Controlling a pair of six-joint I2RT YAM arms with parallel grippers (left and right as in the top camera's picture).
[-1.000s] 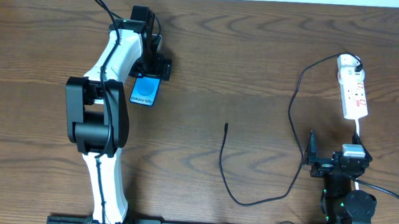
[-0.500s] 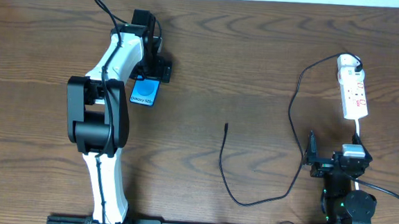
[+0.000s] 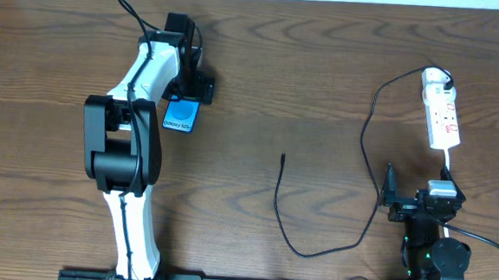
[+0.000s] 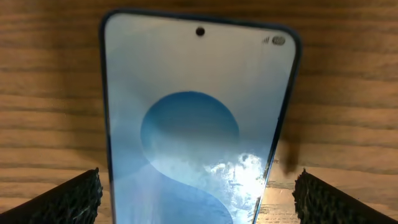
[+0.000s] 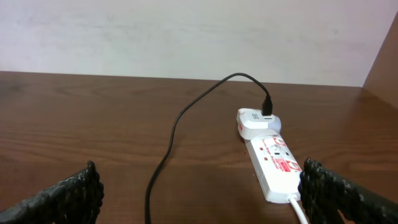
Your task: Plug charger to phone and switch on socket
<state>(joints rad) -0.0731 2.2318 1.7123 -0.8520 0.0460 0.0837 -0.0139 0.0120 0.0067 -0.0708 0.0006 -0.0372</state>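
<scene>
Now left gripper [image 4: 202,198] straddles the phone [image 4: 196,118], jaws spread; slim, likely slick glass, so pinch its long edges; right gripper [image 5: 199,193] gapes too.

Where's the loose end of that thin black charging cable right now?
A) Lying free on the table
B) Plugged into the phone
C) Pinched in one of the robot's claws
A: the charger ends in a bare tip lying on the table near the middle, well apart from the phone, with nothing holding it.
</scene>
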